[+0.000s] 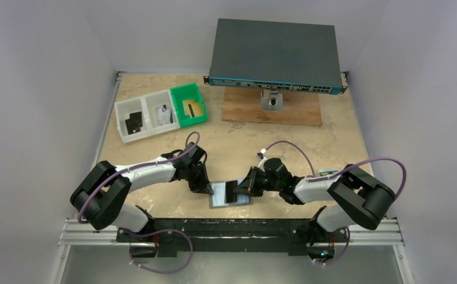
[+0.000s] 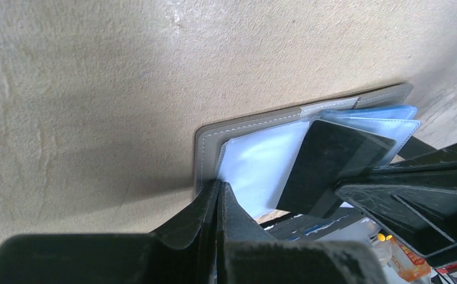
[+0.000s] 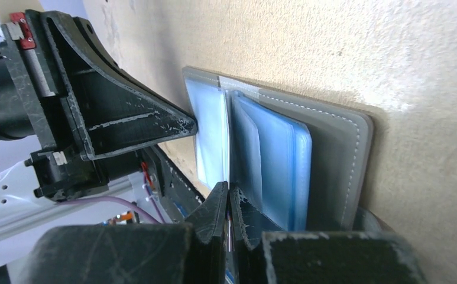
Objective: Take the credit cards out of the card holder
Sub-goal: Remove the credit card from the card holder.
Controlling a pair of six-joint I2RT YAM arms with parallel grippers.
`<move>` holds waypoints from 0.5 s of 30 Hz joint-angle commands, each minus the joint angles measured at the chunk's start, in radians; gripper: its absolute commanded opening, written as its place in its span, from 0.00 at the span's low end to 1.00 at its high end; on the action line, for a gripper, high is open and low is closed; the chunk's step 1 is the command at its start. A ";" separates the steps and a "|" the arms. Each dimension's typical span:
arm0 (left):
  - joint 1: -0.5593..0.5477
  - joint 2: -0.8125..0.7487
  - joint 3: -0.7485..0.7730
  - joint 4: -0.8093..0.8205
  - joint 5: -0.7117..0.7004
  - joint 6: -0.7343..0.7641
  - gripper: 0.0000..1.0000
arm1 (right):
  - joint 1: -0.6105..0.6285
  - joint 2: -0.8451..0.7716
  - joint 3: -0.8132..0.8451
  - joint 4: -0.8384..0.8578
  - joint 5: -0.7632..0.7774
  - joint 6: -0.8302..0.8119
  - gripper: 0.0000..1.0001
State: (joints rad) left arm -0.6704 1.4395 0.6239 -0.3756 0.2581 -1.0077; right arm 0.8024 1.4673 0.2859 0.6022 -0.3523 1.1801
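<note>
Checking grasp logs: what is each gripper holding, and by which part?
Right gripper pinches a black card by one end; left gripper, shut, seemingly only pins the card holder at its outer edge.

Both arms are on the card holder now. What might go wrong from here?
1. The left pincer pins only one edge of the card holder, so the pull may drag or lift it.
2. The black card in the right pincer sits partly among the clear pockets and may snag.
3. The pincers are close and may collide.
</note>
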 commanded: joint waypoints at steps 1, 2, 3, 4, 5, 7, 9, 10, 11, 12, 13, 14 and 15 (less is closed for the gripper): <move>0.008 0.035 -0.047 -0.134 -0.228 0.038 0.00 | -0.011 -0.102 0.015 -0.171 0.085 -0.064 0.00; 0.008 0.034 -0.045 -0.133 -0.226 0.040 0.00 | -0.012 -0.125 0.020 -0.194 0.092 -0.069 0.00; 0.007 0.033 -0.042 -0.132 -0.223 0.044 0.00 | -0.012 -0.147 0.027 -0.218 0.097 -0.076 0.00; 0.007 0.030 -0.039 -0.132 -0.218 0.048 0.00 | -0.012 -0.165 0.035 -0.240 0.100 -0.082 0.00; 0.007 0.028 -0.034 -0.132 -0.214 0.050 0.00 | -0.012 -0.183 0.046 -0.261 0.103 -0.090 0.00; 0.006 0.024 -0.018 -0.139 -0.203 0.061 0.00 | -0.012 -0.209 0.069 -0.304 0.103 -0.104 0.00; 0.006 0.014 -0.003 -0.147 -0.192 0.070 0.00 | -0.012 -0.235 0.089 -0.330 0.098 -0.111 0.00; 0.005 0.007 0.004 -0.148 -0.186 0.075 0.00 | -0.012 -0.246 0.097 -0.338 0.091 -0.112 0.00; 0.005 -0.001 0.011 -0.152 -0.179 0.080 0.00 | -0.012 -0.257 0.105 -0.346 0.084 -0.114 0.00; 0.005 -0.008 0.025 -0.156 -0.171 0.086 0.00 | -0.012 -0.266 0.117 -0.358 0.080 -0.117 0.00; 0.005 -0.019 0.035 -0.161 -0.163 0.093 0.00 | -0.012 -0.275 0.127 -0.369 0.079 -0.120 0.00; 0.005 -0.031 0.044 -0.159 -0.151 0.100 0.00 | -0.012 -0.284 0.136 -0.377 0.079 -0.121 0.00; 0.004 -0.040 0.053 -0.157 -0.137 0.107 0.00 | -0.012 -0.289 0.145 -0.384 0.079 -0.124 0.00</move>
State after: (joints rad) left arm -0.6701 1.4254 0.6525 -0.4427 0.2062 -0.9703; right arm 0.7933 1.2182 0.3656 0.2745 -0.2787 1.0897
